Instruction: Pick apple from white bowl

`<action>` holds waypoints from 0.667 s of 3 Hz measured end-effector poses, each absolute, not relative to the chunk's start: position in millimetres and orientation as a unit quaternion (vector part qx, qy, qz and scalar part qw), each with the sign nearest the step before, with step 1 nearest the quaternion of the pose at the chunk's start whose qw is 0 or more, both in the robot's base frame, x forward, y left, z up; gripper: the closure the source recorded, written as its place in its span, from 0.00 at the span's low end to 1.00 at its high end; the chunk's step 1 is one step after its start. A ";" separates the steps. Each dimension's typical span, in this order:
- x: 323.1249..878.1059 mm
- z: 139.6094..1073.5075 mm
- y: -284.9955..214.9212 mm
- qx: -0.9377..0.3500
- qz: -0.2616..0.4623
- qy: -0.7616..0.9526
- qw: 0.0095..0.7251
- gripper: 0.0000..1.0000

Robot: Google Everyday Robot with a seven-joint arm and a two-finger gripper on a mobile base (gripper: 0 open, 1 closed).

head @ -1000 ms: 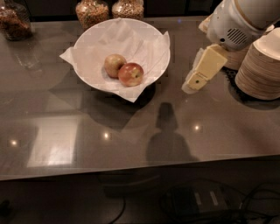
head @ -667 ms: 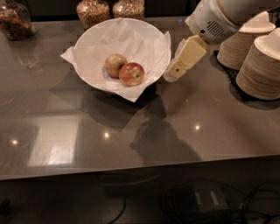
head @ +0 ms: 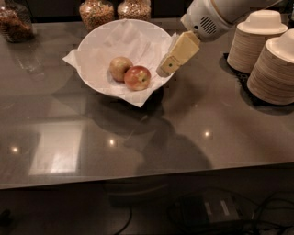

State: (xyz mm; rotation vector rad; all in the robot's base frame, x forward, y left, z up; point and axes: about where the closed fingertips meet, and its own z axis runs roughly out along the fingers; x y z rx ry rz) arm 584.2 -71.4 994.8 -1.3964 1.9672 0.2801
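Note:
The white bowl (head: 98, 43), lined with crumpled white paper, stands at the back left of the dark counter. In it lie the reddish apple (head: 137, 77) with yellow-orange patches and, touching it on the left, a paler yellow-green apple (head: 120, 68). My gripper (head: 166, 67) hangs from the white arm at the upper right. Its cream-coloured finger points down-left over the bowl's right rim, a little to the right of the reddish apple and above it. It holds nothing.
Stacks of beige disposable bowls (head: 268, 55) stand at the right on a black mat. Glass jars of dry food (head: 96, 11) line the back edge, another jar (head: 14, 20) at far left. The counter's front edge runs across the lower part of the view.
The gripper has moved left and toward the bowl, from beside the beige stacks to over the bowl's right rim. The apples have not moved.

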 end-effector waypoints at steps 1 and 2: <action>587.6 988.9 -64.2 -0.537 0.107 0.752 0.368 0.00; 598.8 976.7 -45.0 -0.531 0.115 0.740 0.397 0.00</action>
